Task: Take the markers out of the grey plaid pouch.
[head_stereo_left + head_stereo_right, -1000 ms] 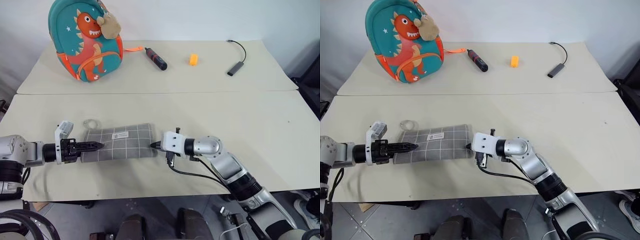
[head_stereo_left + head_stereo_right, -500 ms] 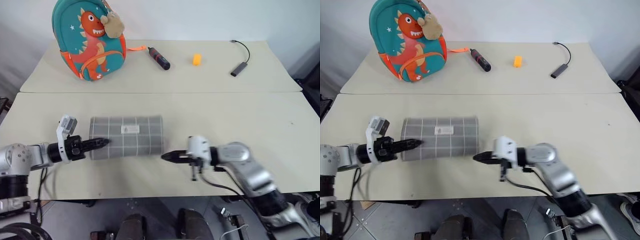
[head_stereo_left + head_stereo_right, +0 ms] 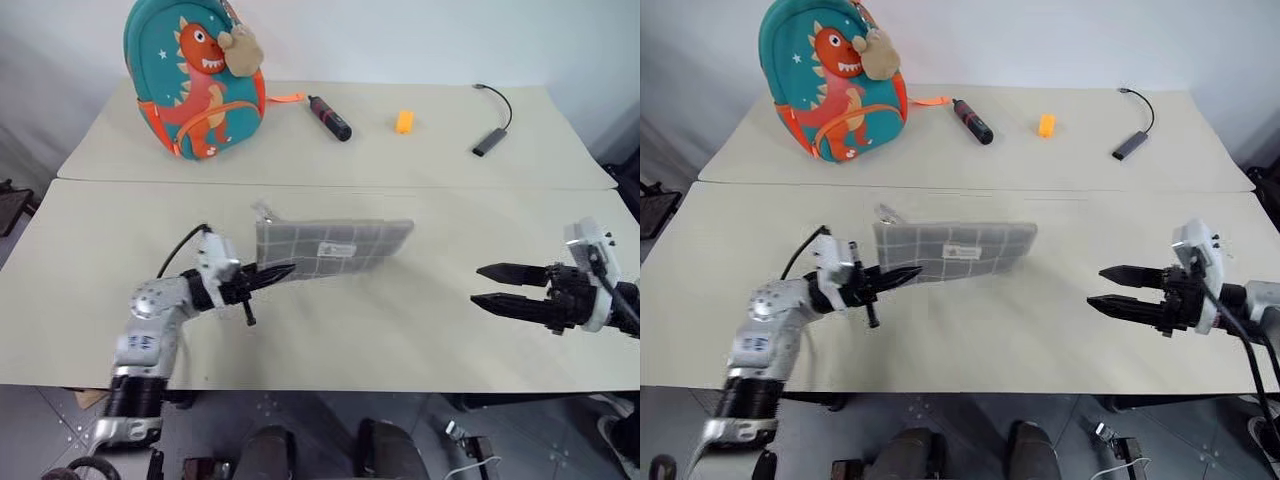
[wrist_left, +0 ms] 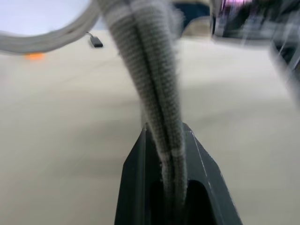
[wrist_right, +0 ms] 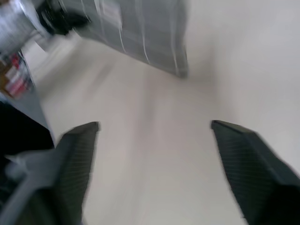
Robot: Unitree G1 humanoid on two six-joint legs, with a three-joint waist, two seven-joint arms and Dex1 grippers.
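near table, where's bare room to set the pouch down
Widest bare stretch: between the grey plaid pouch held by the left claw and the open right claw. The far table is busier: backpack, stick, orange piece, cable adapter.

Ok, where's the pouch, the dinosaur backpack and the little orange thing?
pouch (image 3: pixel 335 246), left eye view, middle of its grey plaid side.
dinosaur backpack (image 3: pixel 195 85), left eye view, on the orange dinosaur on its front.
orange thing (image 3: pixel 404 121), left eye view, its middle, on the far table.
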